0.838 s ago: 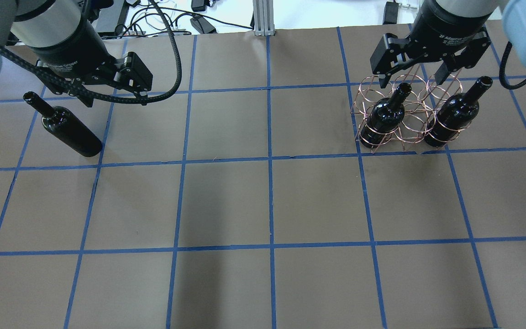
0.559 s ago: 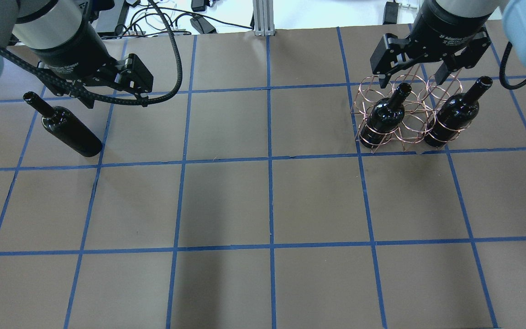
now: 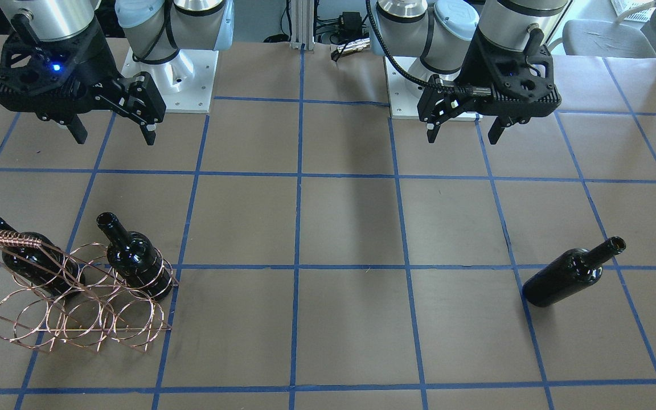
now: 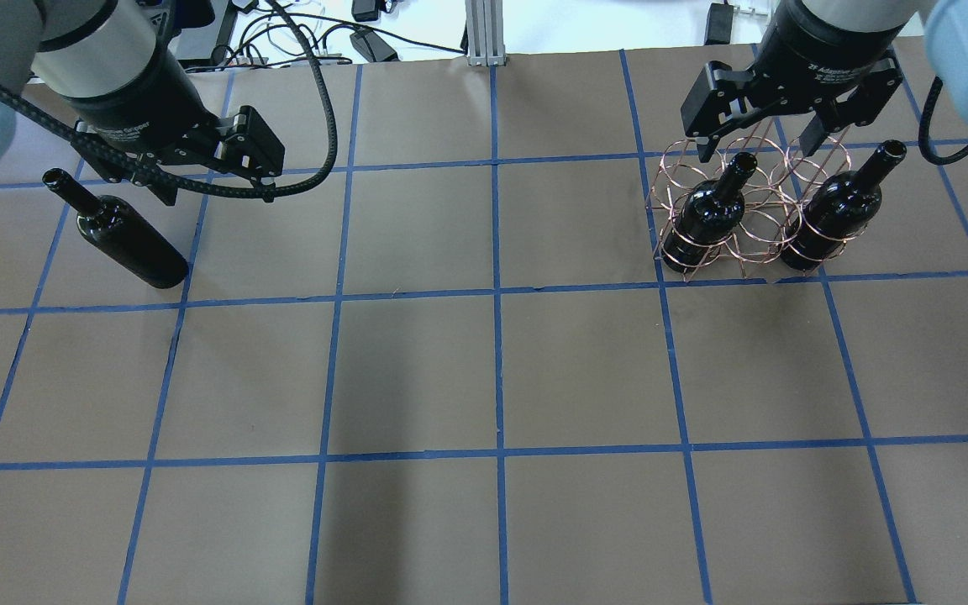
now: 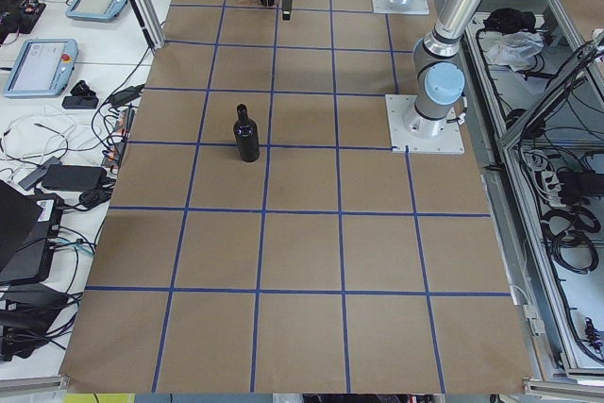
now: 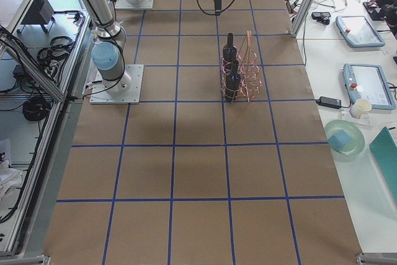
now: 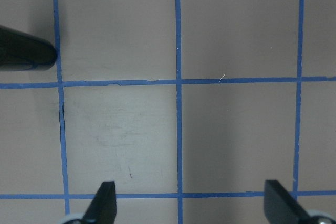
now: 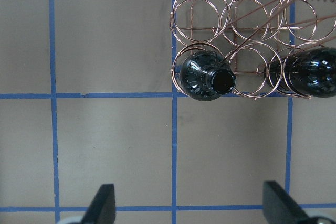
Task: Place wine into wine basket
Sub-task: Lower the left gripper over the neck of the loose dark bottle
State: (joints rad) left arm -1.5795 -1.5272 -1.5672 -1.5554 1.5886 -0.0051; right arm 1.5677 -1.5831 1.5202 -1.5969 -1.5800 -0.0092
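While wine basket (image 4: 753, 244) ahead of right tool (image 4: 771, 139) holds two bottles (image 4: 707, 214) (image 4: 841, 210), one wine (image 4: 127, 239) stands beyond left tool (image 4: 217, 186); both wide, empty, down-pointing.

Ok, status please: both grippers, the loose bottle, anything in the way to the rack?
Left gripper open, empty. Right gripper open, empty. Loose bottle stands on table, not gripped; rack holds two bottles. Nothing seen between bottle and rack.
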